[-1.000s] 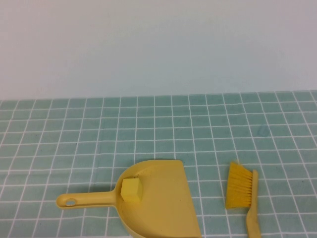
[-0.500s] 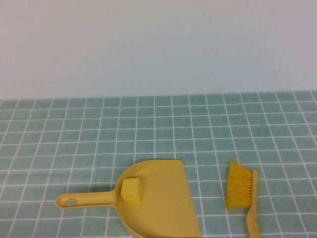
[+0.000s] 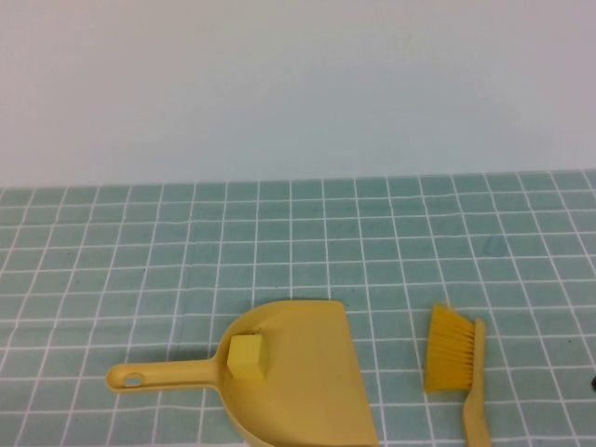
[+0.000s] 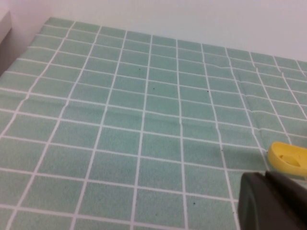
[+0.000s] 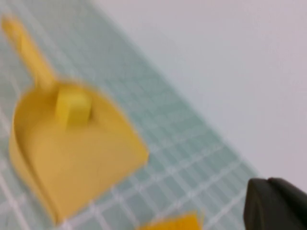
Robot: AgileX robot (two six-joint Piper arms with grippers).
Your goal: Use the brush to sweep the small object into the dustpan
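The mustard-yellow dustpan lies flat at the table's near edge, handle pointing left. The small pale-yellow cube sits inside its scoop, near the handle end. The brush lies on the cloth just right of the dustpan, bristles pointing left, held by nothing. My right gripper shows only as a dark speck at the right edge. It is shut and empty, off to the brush's right. Its view shows the dustpan and cube. My left gripper is shut and empty beside the dustpan's handle end.
A green cloth with a white grid covers the table, with a plain pale wall behind it. The cloth stretches bare beyond the dustpan and brush, and to the left in the left wrist view.
A dark tip of my right gripper has come into the high view at the right edge. The dustpan, cube and brush have not moved.
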